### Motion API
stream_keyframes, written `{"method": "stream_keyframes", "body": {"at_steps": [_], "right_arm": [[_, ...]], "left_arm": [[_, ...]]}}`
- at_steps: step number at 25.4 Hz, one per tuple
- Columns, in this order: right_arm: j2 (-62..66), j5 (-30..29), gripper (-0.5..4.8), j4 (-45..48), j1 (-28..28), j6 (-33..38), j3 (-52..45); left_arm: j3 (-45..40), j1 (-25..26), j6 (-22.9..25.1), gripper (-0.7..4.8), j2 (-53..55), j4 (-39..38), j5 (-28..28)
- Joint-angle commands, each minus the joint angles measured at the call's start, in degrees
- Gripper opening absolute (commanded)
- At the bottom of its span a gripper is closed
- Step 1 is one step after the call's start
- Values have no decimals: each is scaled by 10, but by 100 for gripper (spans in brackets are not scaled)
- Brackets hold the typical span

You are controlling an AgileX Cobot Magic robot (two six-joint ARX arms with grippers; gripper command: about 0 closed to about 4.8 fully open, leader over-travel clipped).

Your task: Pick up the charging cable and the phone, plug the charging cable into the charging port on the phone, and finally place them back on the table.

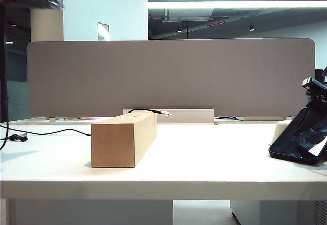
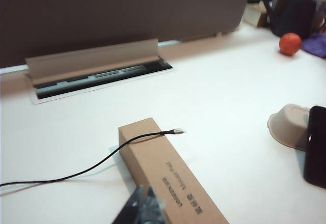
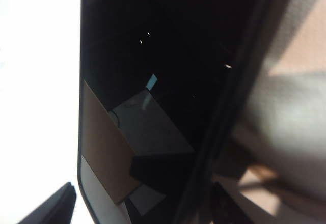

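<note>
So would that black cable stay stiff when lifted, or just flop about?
Probably flop: the cable is thin and trails in loose curves across the table. It looks light, draped over the cardboard box with its plug overhanging, so a tug would likely drag it off.

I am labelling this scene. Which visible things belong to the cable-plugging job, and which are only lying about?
Job: charging cable, plug end on the box; phone, leaning; table; right gripper, open at the phone; left gripper, shut.
Lying about: cardboard box; orange ball; beige bowl.
</note>
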Motion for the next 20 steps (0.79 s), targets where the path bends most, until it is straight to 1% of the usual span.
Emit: {"method": "stream_keyframes", "body": {"at_steps": [1,5,6,7,8,14,20], "right_arm": [[10,1,367,21,1,2,0],[14,1,352,38,1,2,1],[16,1,330,41,1,2,1],[20,1,286,47,2,3,1],[24,1,268,53,2,4,0],[56,-10,269,85,2,38,1],[103,-39,268,138,2,65,4]], "left_arm": [[49,-34,10,-6,68,8,-26],[103,-69,12,-6,145,8,-37],[112,-75,16,-6,158,8,-36],[132,-87,27,-6,183,8,-36],[144,-94,32,-6,199,8,-37],[199,-126,40,-6,268,8,-42],[225,-137,40,-6,310,7,-49]]}}
